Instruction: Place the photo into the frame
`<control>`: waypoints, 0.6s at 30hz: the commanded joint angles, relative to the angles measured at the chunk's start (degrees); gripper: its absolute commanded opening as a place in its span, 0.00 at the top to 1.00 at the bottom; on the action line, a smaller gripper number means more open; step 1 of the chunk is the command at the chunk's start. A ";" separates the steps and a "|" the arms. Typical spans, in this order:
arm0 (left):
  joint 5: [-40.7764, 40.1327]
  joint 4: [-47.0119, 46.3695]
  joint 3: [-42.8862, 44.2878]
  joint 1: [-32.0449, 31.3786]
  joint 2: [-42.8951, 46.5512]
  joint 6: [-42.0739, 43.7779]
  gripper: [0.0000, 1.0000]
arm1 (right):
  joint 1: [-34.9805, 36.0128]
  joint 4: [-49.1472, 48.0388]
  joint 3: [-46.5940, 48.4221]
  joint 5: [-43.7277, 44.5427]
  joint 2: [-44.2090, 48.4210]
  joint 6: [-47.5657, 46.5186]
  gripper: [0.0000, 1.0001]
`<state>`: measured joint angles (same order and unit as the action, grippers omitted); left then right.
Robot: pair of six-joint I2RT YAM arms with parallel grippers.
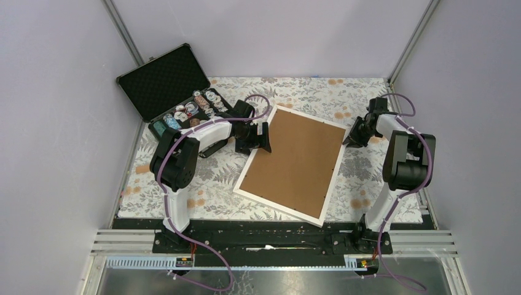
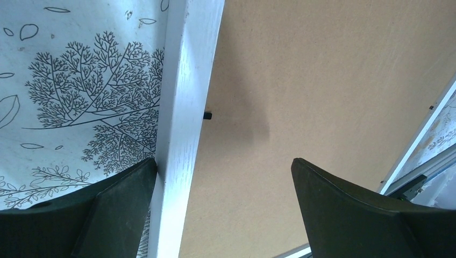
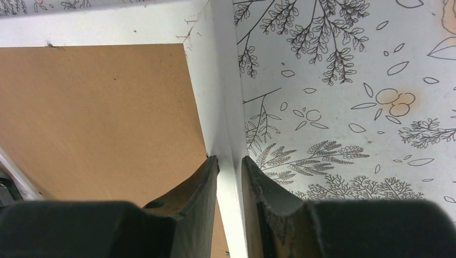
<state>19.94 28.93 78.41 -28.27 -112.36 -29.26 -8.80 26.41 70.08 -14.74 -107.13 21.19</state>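
Observation:
The white frame point(image 1: 276, 208) lies slanted on the floral cloth, back side up, with a brown backing board point(image 1: 293, 161) filling it. The photo is hidden. My left gripper point(image 1: 261, 138) stands wide open at the frame's far left edge. In the left wrist view the white rail point(image 2: 185, 107) runs beside the left finger, and the gripper point(image 2: 223, 172) mostly spans the board point(image 2: 322, 80). My right gripper point(image 1: 351, 138) is at the frame's far right corner. In the right wrist view it point(image 3: 230, 161) is shut on the frame's white rail point(image 3: 220, 97), one finger on each side.
An open black foam-lined case point(image 1: 161, 80) with several stacks of chips point(image 1: 193, 106) stands at the back left, just behind the left arm. The floral cloth point(image 1: 209, 184) covers the table, with walls close on both sides.

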 commanded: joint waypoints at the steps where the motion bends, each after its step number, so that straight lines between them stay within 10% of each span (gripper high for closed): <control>1: 3.22 -3.56 1.52 -0.38 0.20 -1.18 0.01 | 0.27 -0.12 0.99 0.26 -1.64 -1.58 0.69; 18: 2.53 -3.60 1.96 -0.30 0.02 -0.01 0.02 | 1.33 5.03 7.12 -2.33 -9.98 -7.79 0.59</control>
<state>20.21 28.86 78.41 -28.16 -112.62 -29.56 -9.17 29.65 77.84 -18.11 -113.49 15.59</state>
